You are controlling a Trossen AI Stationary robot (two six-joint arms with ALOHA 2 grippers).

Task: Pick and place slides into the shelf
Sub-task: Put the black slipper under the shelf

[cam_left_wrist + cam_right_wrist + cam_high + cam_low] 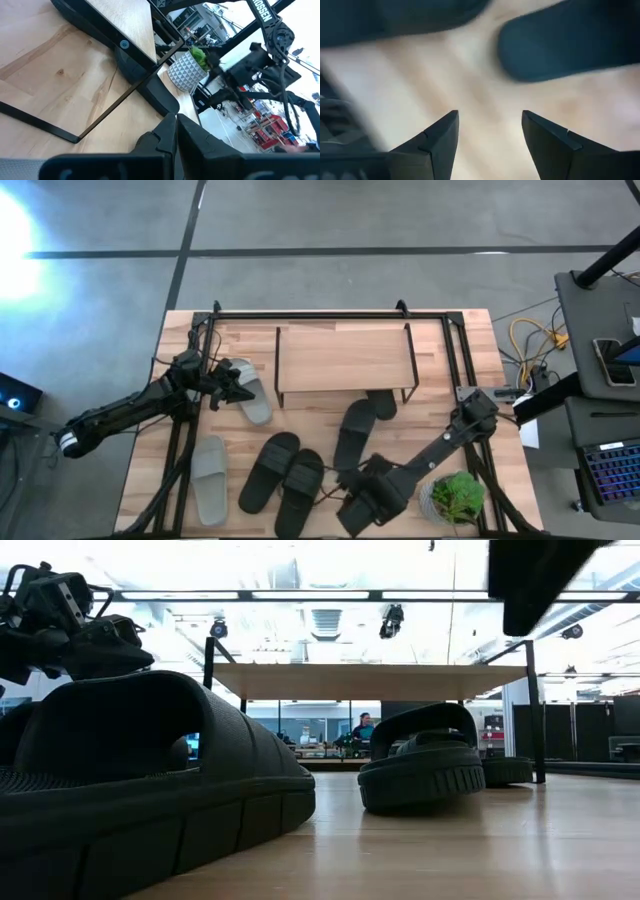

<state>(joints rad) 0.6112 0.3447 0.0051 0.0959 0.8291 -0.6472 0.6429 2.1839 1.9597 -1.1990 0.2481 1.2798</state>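
The shelf [345, 355] stands at the middle of the table's far side, its wood top board on thin black legs. One black slide [380, 402] lies partly under it, and another [352, 432] lies just in front. Two more black slides [268, 470] [300, 490] lie side by side nearer the front. A light grey slide [252, 392] lies left of the shelf, and a second [210, 478] lies at the front left. My left gripper [175, 127] is shut over the first grey slide. My right gripper [490, 132] hangs open above the tabletop at the front, right of the black pair, nothing between its fingers.
A green plant in a white patterned pot [455, 495] stands at the front right, close beside my right arm. Black frame rails [330, 313] run along the table's far edge and sides. Bare wood [450, 850] lies between the black slides at the front.
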